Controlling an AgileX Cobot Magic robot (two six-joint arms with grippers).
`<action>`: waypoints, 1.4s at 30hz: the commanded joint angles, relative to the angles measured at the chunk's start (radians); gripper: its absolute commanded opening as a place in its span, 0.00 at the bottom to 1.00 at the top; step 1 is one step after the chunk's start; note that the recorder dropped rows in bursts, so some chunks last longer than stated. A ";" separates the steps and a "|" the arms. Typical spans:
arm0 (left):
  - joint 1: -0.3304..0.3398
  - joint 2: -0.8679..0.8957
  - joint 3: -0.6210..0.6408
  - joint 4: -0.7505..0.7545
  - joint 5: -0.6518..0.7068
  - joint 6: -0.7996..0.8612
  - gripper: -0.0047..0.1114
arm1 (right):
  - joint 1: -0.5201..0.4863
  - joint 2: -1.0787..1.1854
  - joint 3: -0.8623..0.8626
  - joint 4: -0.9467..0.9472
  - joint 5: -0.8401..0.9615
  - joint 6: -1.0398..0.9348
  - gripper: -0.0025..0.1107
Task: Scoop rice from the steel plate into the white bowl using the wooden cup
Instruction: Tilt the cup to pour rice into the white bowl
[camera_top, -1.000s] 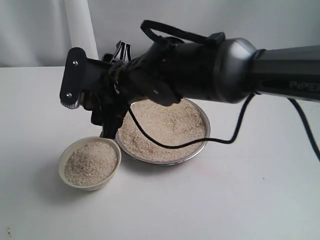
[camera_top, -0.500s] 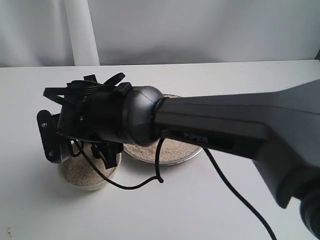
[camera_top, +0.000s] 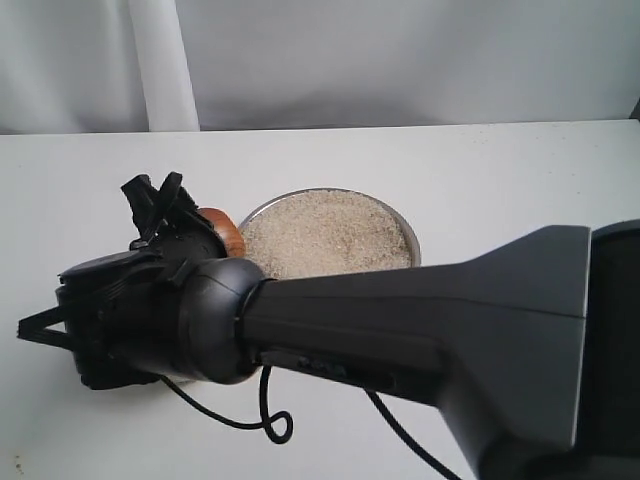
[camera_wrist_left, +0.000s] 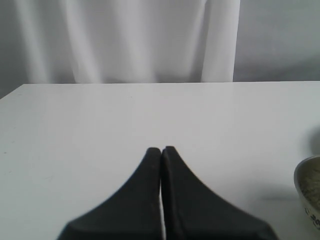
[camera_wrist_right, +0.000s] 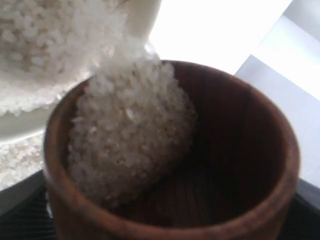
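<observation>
Tabletop, white and backed by a pale curtain, carries the steel plate heaped with rice. Right arm crosses in front of the plate, hiding the white bowl from the exterior camera; its black cable loops below. Right gripper clamps the wooden cup just beside the plate's rim, tipped, rice bridging its lip and the bowl's heap. Left gripper, fingers pressed together on nothing, hovers apart from the plate.

The left hand hangs over the white worktop, its two black fingers pressed flat together. At the frame's edge shows part of the white bowl with rice; a white curtain hangs behind.
</observation>
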 joint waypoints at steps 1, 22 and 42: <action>-0.003 -0.003 0.002 0.000 -0.006 -0.004 0.04 | 0.002 -0.007 -0.011 -0.063 0.044 -0.001 0.02; -0.003 -0.003 0.002 0.000 -0.006 -0.004 0.04 | 0.046 -0.007 -0.011 -0.102 0.084 -0.102 0.02; -0.003 -0.003 0.002 0.000 -0.006 -0.004 0.04 | 0.046 -0.007 -0.011 -0.164 0.093 -0.138 0.02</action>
